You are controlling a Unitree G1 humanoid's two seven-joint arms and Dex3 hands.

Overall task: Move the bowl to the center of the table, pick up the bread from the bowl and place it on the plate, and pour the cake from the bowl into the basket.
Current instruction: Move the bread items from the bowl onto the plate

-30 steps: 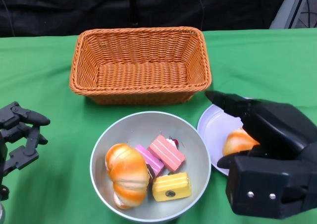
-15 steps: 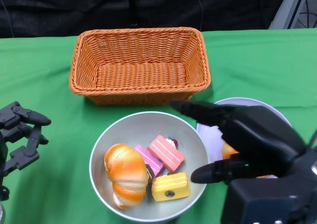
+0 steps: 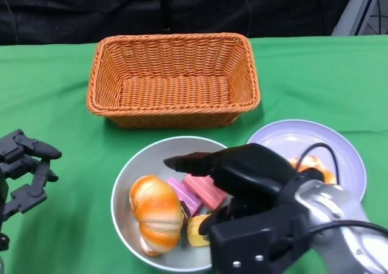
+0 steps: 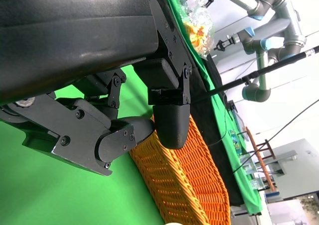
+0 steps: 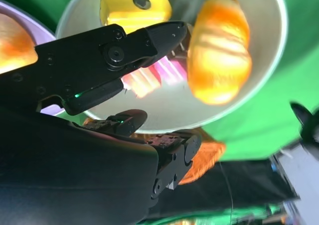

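Reaching over the bowl (image 3: 124, 183), the right hand (image 3: 242, 177) holds nothing; we note its fingers (image 3: 188, 162) apart, stretched above the bowl's middle, with the thumb lower, near the yellow cake (image 3: 195, 230). In the right wrist view the same hand (image 5: 149, 75) shows a clear gap between the upper finger and the lower ones, with nothing between them.

We take the bowl as our landmark. It sits on the green tabletop (image 3: 303, 74), toward the robot from the wicker basket (image 3: 173, 80). Inside the bowl, on the side toward the left hand, lies a bread roll (image 3: 155, 208), orange and cream. Beside the roll, toward the bowl's middle, lie a pink cake (image 3: 182, 195) and a striped pink cake (image 3: 203, 189), the striped one partly hidden under the right hand. The yellow cake lies at the bowl's near side, mostly covered by the hand.

The plate (image 3: 291, 143), pale lilac, sits just beside the bowl on the right hand's side. A second bread roll (image 3: 312, 165) rests on it, partly hidden behind the right wrist and a black cable.

The left hand (image 3: 24, 168) hovers well apart from the bowl on its other side, fingers closed and empty. Its wrist view shows the basket (image 4: 184, 180) beyond the fingers.
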